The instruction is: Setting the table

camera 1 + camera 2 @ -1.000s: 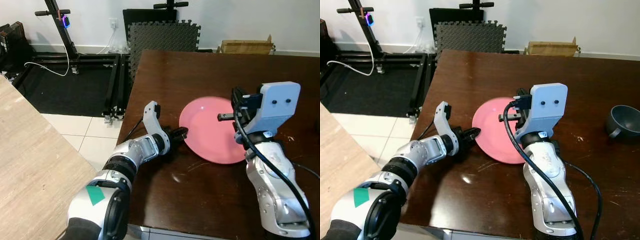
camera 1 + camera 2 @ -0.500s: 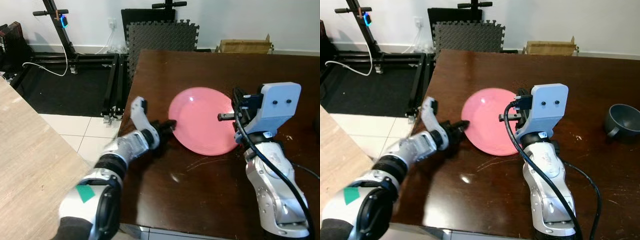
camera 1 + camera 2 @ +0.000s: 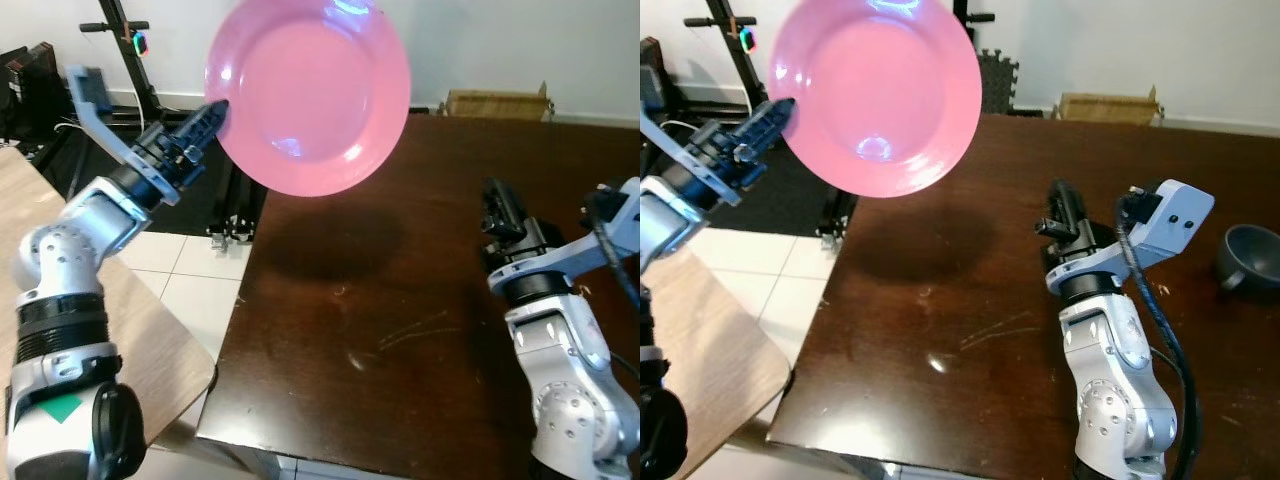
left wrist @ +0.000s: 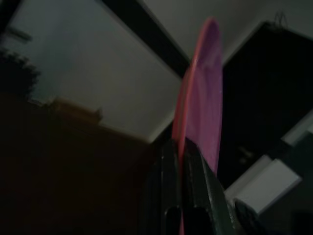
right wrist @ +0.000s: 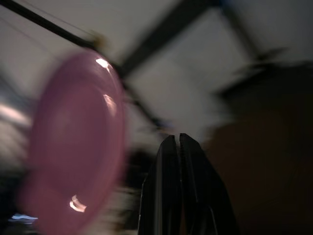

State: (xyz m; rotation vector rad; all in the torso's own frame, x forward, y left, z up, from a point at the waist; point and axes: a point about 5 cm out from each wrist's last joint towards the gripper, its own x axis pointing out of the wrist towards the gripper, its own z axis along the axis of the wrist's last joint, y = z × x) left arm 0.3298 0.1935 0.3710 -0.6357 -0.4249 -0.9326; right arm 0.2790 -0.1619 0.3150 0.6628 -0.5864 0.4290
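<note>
Judging by the bare dark table (image 3: 420, 300), the setting has barely begun: the pink plate (image 3: 308, 95) is up in the air, tilted on edge, its rim pinched by the left gripper (image 3: 212, 116). The right gripper (image 3: 1060, 205), fingers together and empty, hovers over the tabletop.

I see a dark brown wooden tabletop (image 3: 970, 300), glossy and marked with fine scratches and a few pale specks. My right gripper (image 3: 1064, 203) hovers well above it. Out beyond that gripper's right side, near the edge of my view, a dark grey cup (image 3: 1250, 255) sits directly on the wood. A soft shadow lies on the tabletop well to the gripper's left.
</note>
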